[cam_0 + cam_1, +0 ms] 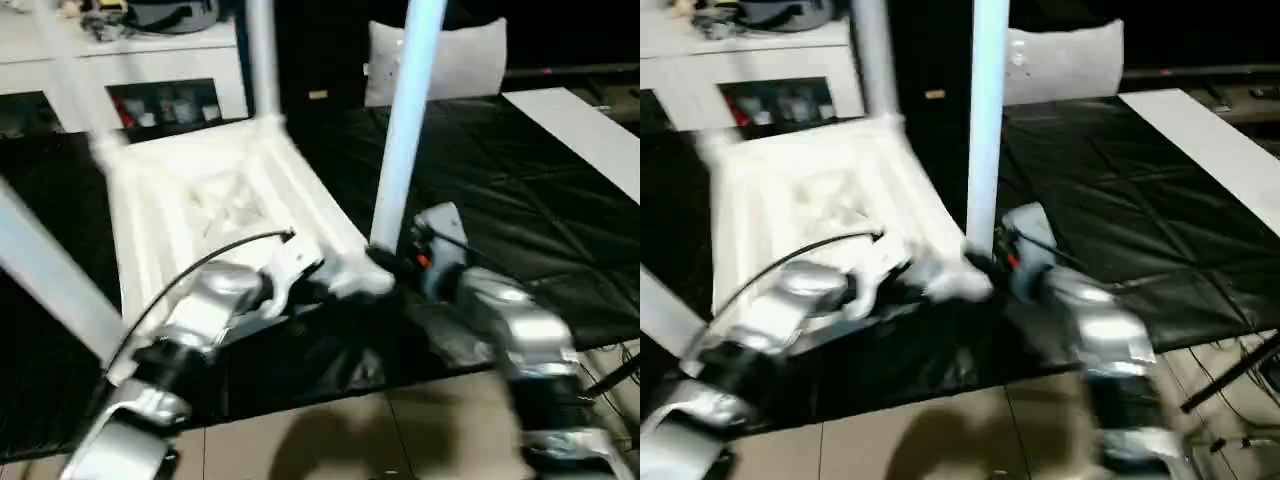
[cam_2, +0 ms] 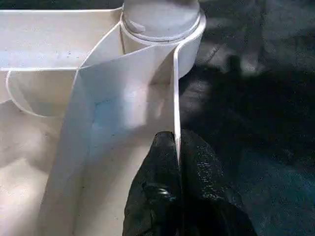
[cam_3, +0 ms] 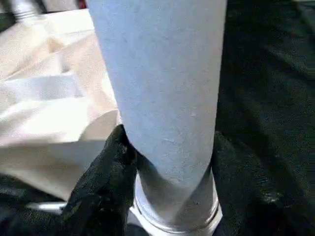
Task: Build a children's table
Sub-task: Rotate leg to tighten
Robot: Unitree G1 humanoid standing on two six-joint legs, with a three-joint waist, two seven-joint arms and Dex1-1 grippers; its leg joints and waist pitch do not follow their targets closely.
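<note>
Silver forearms were seen nearest, running out to both pincers at the near corner of the upside-down table top (image 1: pixel 200 210). Left gripper (image 2: pixel 176 147) was clenched on the thin rim wall of the top, one black finger each side of it, just short of the round corner socket (image 2: pixel 162 24). Right gripper (image 3: pixel 167 162) was wrapped round the base of a leg (image 1: pixel 408 120), fingers (image 3: pixel 106 167) pressed on either flank right above the socket collar, so that leg was being grasped, not released.

The top was lying ribs-up on the black mat (image 1: pixel 520 200), beyond and to the left of the right pincer. The held leg's long axis was pointed straight up and away from its pincer; further back another leg (image 1: pixel 262 60) was stood in the far corner.

Risk-wise, probably: if the leg got shoved off-axis it could jam or pop from the socket, and that skinny rim pinch could slip, so the whole top could be dragged across the mat.
</note>
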